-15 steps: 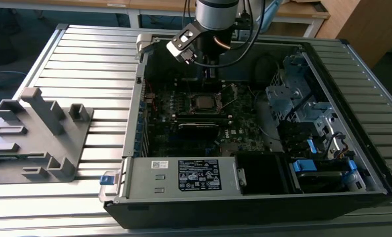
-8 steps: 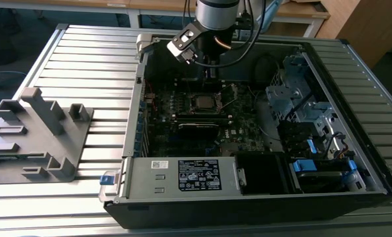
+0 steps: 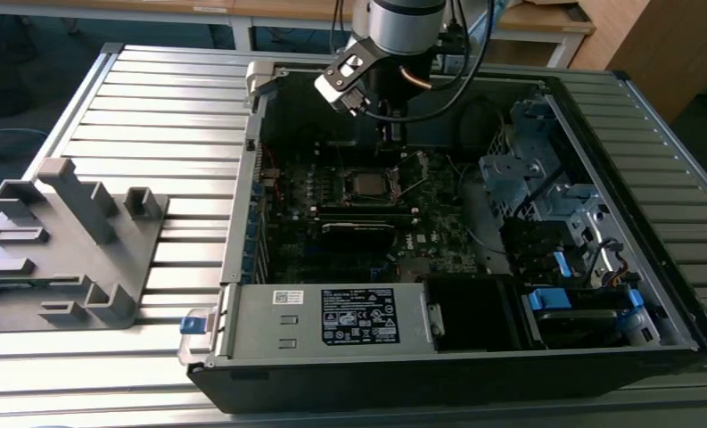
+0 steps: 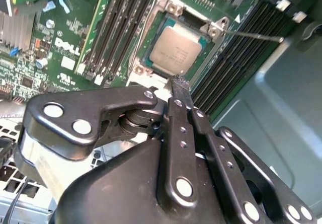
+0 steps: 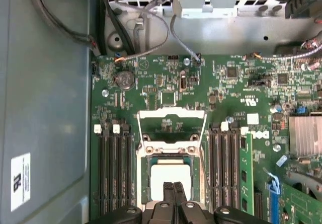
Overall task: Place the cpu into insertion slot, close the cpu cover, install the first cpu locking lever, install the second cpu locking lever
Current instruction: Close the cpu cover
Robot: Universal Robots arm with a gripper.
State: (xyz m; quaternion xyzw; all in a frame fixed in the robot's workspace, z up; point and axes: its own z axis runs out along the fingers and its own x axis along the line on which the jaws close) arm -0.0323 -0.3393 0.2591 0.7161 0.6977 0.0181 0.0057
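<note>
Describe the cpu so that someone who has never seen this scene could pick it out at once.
Inside the open computer case, find the green circuit board. Between its two banks of long black memory slots sits the silver-rimmed insertion slot, and the cpu lies in it: the only flat grey metal square.

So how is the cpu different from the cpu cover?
The cpu is a solid grey square plate, while the cpu cover is a thin silvery frame with an open window in the middle. The cpu lies flat in the insertion slot, but the cpu cover is flipped open next to it, not over the cpu. Both are squarish and look like metal.
</note>
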